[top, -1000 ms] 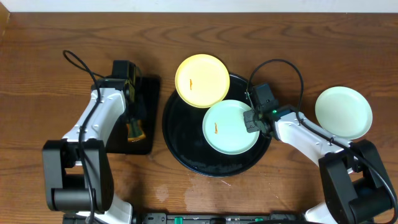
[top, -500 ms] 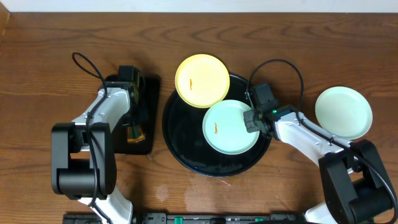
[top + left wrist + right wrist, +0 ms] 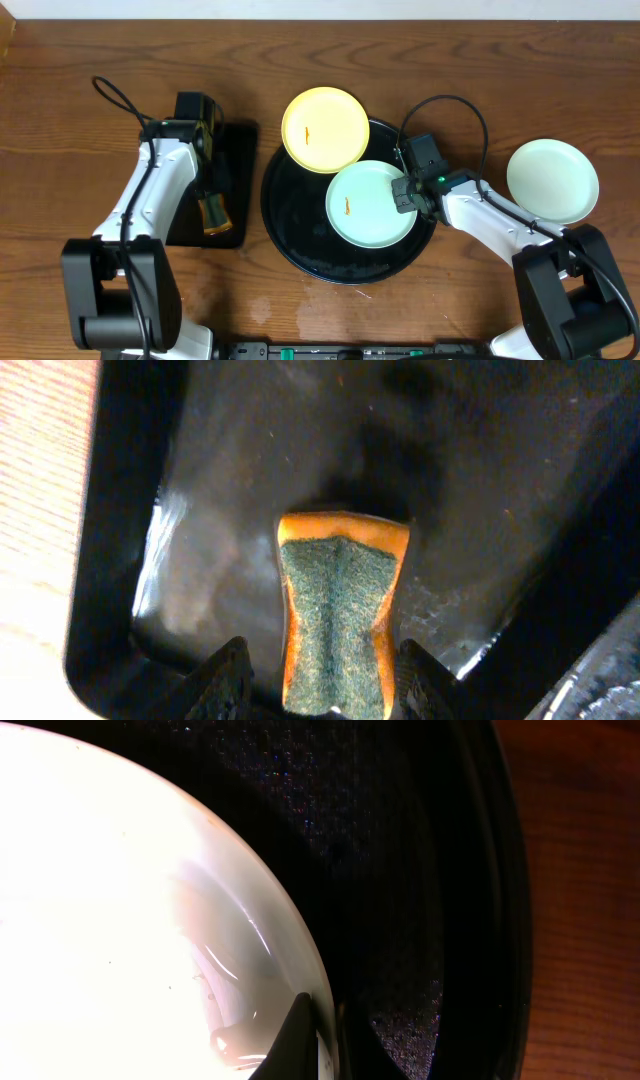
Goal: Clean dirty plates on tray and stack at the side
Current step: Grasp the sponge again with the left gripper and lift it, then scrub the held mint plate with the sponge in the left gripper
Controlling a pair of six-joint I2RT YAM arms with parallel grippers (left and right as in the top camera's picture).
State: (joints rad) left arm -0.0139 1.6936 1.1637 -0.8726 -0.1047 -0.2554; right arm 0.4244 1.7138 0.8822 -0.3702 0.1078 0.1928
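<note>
The round black tray (image 3: 290, 215) holds a pale yellow plate (image 3: 325, 128) overhanging its far rim and a light mint plate (image 3: 370, 203), each with a small orange smear. A second mint plate (image 3: 552, 180) lies on the table at the right. My right gripper (image 3: 404, 193) is shut on the right rim of the mint plate on the tray; the wrist view shows the fingers (image 3: 322, 1030) pinching that plate (image 3: 120, 900) over the tray (image 3: 400, 870). My left gripper (image 3: 210, 203) is open, its fingers (image 3: 322, 665) above an orange-and-green sponge (image 3: 338, 620).
The sponge (image 3: 214, 213) lies on a narrow black rectangular tray (image 3: 235, 150) left of the round tray; its glossy floor shows in the left wrist view (image 3: 220, 480). Brown wooden table (image 3: 480, 80) lies all around. Cables loop above both arms.
My left arm has swung its elbow right and then back left, while its fingers stayed above the sponge. The right arm and the plates have not moved.
</note>
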